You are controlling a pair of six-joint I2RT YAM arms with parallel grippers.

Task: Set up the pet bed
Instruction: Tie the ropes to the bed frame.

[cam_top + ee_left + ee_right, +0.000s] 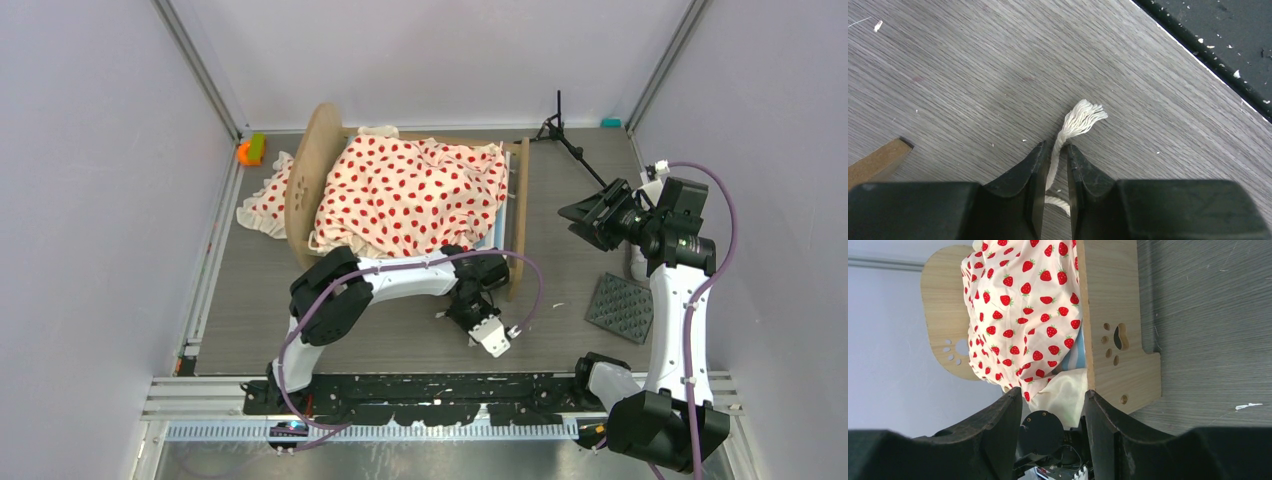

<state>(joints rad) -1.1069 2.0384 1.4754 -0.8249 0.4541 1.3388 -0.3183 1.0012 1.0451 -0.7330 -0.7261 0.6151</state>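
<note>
Far left sits an orange-and-green block [250,150]. A ruffled strawberry-print piece [265,205] lies on the table [400,340] outside the headboard [300,215]. The strawberry-print bedding [410,190] is heaped unsmoothed on the pet bed [322,125] at mid-table back (mattress [1077,352] barely showing), so I judge spreading remains. The left gripper [1054,150], low before the footboard [520,200], brackets a frayed white cord [1080,117]; whether it pinches, I cannot tell. A tripod [560,130] and studded mat [620,305] crowd the right, where the right gripper [1053,392] hangs open-jawed, empty.

The bare table [567,268] between the pet bed [410,190] and the dark mat [622,305] is free to pass, but the left arm [410,276] lies across the bed's front and the black tripod [562,132] stands near its far corner.
</note>
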